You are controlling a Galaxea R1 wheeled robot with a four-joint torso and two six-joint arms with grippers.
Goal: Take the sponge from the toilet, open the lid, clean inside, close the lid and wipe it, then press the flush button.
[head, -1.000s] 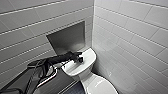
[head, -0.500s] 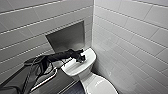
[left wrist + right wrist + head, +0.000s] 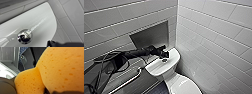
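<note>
Left gripper (image 3: 164, 54): at the end of the dark arm reaching in from the left, it hangs just above the tank top (image 3: 156, 67), close over the flush button (image 3: 164, 60). How far open it is cannot be told, and nothing shows in its hold.
Flush button (image 3: 25, 36): a round chrome disc at the centre of the tank top. The left wrist view does not settle whether the gripper touches it.
Right gripper (image 3: 58, 92): apparently closed on the sponge (image 3: 60, 69), whose pitted orange bulk sits right against the wrist camera, off the toilet and over the floor.
Risk: the button is small, domed and polished, so a press landing off-centre could skid onto the glossy ceramic and fail to flush. The corner is tight, and a wide swing of the arm could strike the wall.
Tank top: white, smooth and highly reflective, with streaks of light across it.
Toilet (image 3: 170, 75): tucked into the corner, with the lid (image 3: 185, 86) apparently down.
Room: pale tiled walls (image 3: 214, 37) with dark grout lines, a grey recessed niche (image 3: 151, 35) behind the tank, a metal grab bar (image 3: 126, 81) to the left, and a dark patterned floor (image 3: 159, 89).
</note>
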